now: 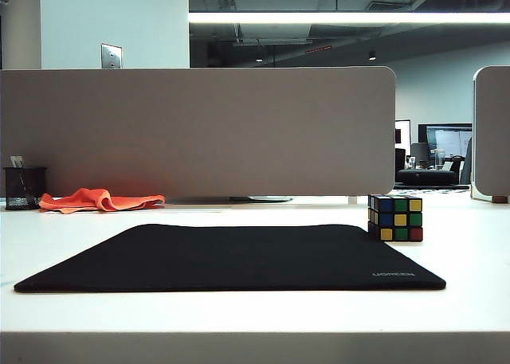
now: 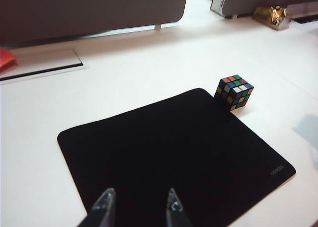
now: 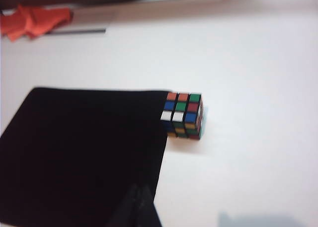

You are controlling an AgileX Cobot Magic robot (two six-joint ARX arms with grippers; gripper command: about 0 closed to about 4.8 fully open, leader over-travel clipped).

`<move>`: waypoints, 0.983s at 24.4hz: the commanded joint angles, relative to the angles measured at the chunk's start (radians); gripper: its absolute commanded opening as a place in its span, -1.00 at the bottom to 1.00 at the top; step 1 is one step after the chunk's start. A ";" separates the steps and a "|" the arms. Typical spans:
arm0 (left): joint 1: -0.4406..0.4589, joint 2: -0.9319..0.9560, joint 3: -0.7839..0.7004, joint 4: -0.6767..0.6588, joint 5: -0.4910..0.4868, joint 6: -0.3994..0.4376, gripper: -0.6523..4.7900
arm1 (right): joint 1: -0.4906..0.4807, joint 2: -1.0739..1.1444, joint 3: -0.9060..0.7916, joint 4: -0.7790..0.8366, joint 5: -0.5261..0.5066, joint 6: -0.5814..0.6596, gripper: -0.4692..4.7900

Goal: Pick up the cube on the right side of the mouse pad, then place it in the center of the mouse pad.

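The cube [image 3: 182, 115] sits on the table just off the mouse pad [image 3: 79, 152], touching its far right corner, ahead of the right gripper [image 3: 139, 199], whose jaws are pressed together. The left gripper [image 2: 138, 204] hovers over the pad's near edge, jaws parted and empty. The cube looks light, rigid and smooth-sided; a grip across two opposite flat faces should hold best.
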State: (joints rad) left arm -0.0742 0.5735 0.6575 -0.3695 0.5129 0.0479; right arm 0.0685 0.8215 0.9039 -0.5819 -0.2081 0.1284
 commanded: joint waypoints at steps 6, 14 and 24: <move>-0.020 0.092 0.099 -0.025 -0.004 -0.022 -0.18 | 0.079 0.298 0.222 -0.098 -0.003 -0.047 0.61; -0.066 0.211 0.164 -0.086 -0.047 -0.018 -0.17 | 0.093 0.499 0.346 -0.104 0.088 -0.036 1.00; -0.096 0.257 0.164 -0.086 -0.085 -0.018 0.44 | 0.112 0.809 0.502 -0.166 0.235 0.010 1.00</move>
State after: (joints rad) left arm -0.1688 0.8326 0.8139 -0.4675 0.4412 0.0284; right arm 0.1764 1.6127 1.3895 -0.7609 0.0250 0.1204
